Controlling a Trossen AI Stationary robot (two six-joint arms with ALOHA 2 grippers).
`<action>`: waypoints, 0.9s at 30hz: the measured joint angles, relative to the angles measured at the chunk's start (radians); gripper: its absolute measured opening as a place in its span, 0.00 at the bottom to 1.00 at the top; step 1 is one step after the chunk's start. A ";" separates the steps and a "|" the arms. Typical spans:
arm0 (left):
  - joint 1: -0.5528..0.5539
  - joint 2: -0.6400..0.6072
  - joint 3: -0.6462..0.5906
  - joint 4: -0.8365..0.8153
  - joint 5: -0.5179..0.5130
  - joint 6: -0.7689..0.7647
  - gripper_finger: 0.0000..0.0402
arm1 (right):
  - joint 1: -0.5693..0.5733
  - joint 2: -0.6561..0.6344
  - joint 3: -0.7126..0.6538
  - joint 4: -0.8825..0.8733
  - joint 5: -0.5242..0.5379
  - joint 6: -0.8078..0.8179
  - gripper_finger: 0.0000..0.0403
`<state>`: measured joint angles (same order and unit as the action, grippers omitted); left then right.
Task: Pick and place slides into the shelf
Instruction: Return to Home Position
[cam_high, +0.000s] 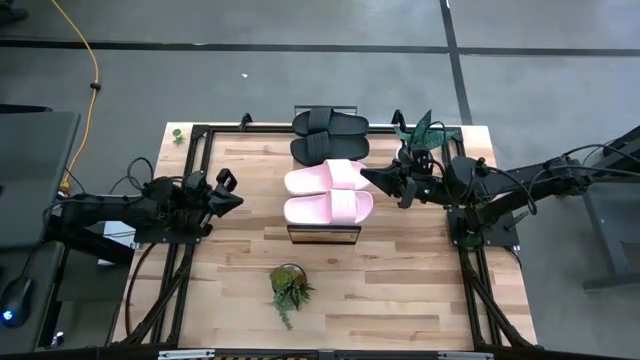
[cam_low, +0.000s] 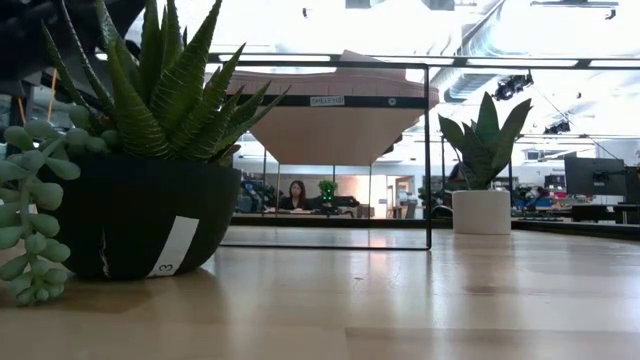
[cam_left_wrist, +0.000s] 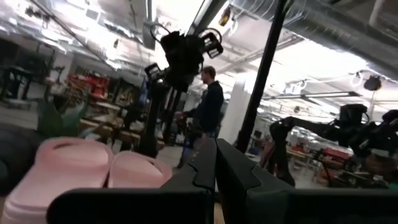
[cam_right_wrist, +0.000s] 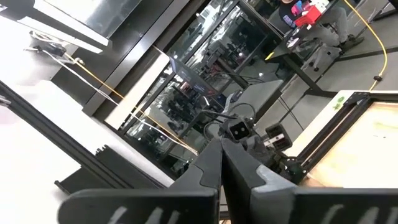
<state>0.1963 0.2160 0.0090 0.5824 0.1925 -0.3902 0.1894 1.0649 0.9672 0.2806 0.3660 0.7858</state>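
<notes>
Two black slides (cam_high: 329, 135) and two pale pink slides (cam_high: 328, 192) lie side by side, soles down, along the top of the shelf (cam_high: 323, 236) in the middle of the table. The low view shows the shelf's thin black frame (cam_low: 429, 150) under its wood top (cam_low: 330, 100). My left gripper (cam_high: 236, 198) is shut and hovers left of the shelf, pointing at the pink slides (cam_left_wrist: 74, 168). My right gripper (cam_high: 366, 177) is shut, and its tips stand close to the right end of the far pink slide. No touch shows there.
A potted succulent (cam_high: 289, 287) stands on the near part of the table and fills the left of the low view as a plant (cam_low: 140, 170). Another plant (cam_high: 424, 134) stands at the far right beside my right arm. A person (cam_left_wrist: 208, 102) stands in the room beyond.
</notes>
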 joint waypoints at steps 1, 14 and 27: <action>0.000 0.000 0.000 0.004 -0.002 0.009 0.00 | 0.000 0.000 0.000 0.000 0.000 0.000 0.00; 0.000 0.000 0.000 -0.220 -0.002 0.071 0.00 | 0.000 0.000 0.000 0.000 -0.026 0.000 0.00; 0.000 0.000 0.000 -0.502 -0.002 0.093 0.00 | 0.000 -0.010 0.000 0.039 -0.095 -0.027 0.00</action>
<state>0.1963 0.2161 0.0090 0.0804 0.1902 -0.2970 0.1894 1.0548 0.9672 0.3201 0.2714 0.7592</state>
